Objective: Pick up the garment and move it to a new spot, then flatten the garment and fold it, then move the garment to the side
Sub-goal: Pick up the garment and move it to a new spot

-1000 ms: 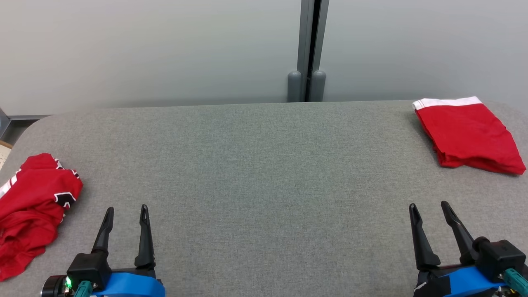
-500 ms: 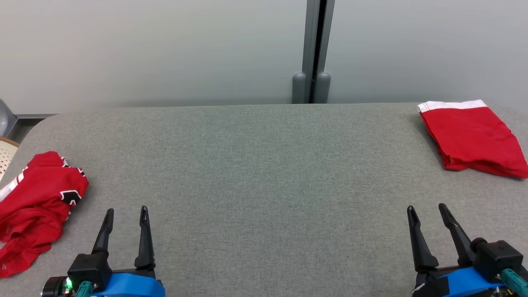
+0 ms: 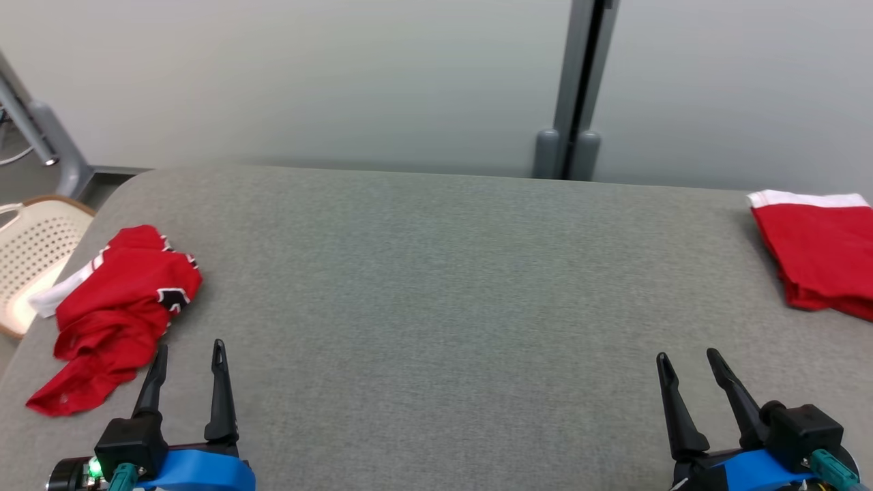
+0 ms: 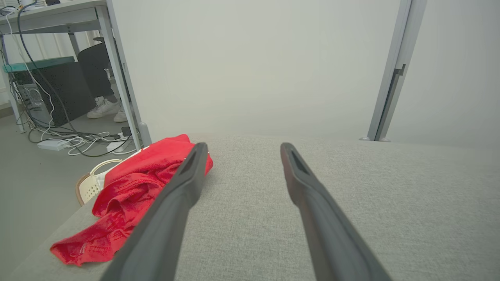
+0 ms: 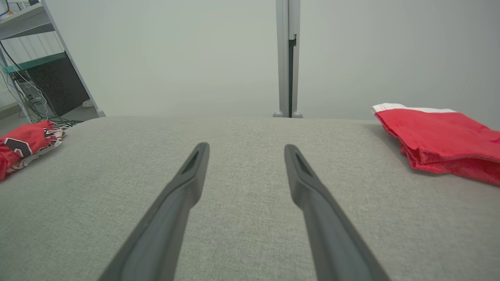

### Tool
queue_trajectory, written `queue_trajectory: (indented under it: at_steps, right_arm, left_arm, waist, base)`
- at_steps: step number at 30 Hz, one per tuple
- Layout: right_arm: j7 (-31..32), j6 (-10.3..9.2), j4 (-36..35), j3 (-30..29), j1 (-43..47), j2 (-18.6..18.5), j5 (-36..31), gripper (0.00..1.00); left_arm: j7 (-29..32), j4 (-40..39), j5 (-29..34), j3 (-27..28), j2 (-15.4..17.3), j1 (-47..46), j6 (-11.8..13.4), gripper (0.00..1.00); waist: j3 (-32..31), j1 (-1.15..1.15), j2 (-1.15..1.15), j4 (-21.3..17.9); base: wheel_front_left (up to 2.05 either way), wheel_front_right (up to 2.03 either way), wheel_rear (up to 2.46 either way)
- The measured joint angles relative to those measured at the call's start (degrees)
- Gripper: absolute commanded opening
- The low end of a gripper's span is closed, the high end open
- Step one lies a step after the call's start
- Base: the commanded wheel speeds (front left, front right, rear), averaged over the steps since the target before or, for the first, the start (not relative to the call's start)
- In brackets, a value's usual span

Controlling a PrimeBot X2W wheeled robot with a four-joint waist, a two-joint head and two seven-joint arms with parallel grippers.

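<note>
The crumpled garment [image 3: 116,314] lies at the tabletop's [image 3: 436,286] left edge, just beside the left hand [image 3: 189,346]. The folded garment [image 3: 818,259] lies at the right edge, beyond the right hand [image 3: 686,354]. A basket [image 3: 34,252] sits below the left edge; a post [image 3: 580,88] stands behind the tabletop.

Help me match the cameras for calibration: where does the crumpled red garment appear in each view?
Head view: crumpled red garment at the left edge of the table, just beyond the left gripper.
Left wrist view: crumpled red garment lower left, partly behind one finger.
Right wrist view: crumpled red garment at the far left edge, mid-height.
Shared landmark: the grey upright post behind the table's far edge.
</note>
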Motion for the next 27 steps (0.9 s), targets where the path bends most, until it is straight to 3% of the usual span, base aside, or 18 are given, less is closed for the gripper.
queue_trajectory:
  at_steps: [27]
  right_arm:
    - [-1.9,0.00,4.7,2.8,-1.0,0.0,0.8,1.00]
  left_arm:
    - [0.4,-1.3,-1.6,2.3,3.3,1.3,2.1,1.00]
  waist:
    - [-0.1,0.00,0.00,18.1]
  base:
    - [0.00,0.00,0.00]
